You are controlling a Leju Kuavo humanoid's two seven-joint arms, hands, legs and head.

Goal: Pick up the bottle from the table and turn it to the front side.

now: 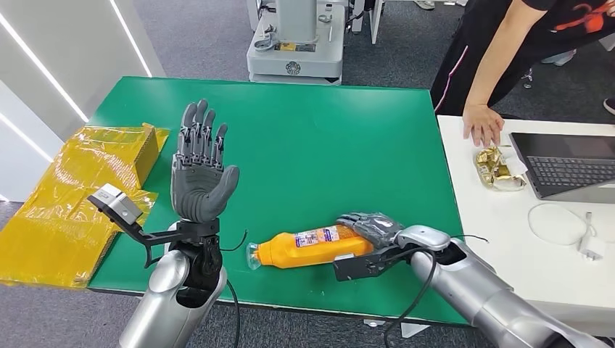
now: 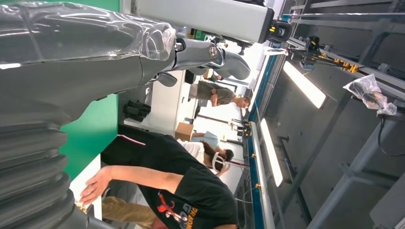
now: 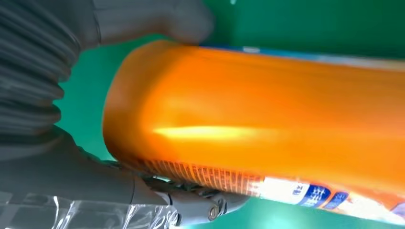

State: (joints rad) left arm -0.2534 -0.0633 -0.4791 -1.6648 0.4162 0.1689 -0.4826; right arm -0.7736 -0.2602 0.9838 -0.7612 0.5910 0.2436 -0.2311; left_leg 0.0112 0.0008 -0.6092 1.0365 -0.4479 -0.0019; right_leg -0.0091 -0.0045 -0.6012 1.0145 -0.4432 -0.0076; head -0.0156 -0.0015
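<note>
Green desk (image 1: 326, 138) carries the orange bottle (image 1: 308, 248) lying near your front edge; right hand (image 1: 373, 230) fingers wrap its base, left hand (image 1: 201, 170) spread, holding nothing. Smooth plastic could slip when lifted.

Green table (image 1: 326, 145): orange bottle (image 1: 308, 248) lying on side near front edge.

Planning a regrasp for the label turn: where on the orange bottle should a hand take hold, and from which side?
Grip the wide base end of the orange bottle, from the robot's right, where the right hand already wraps it. It lies on its side with the cap pointing left, so the base is the broad end.
</note>
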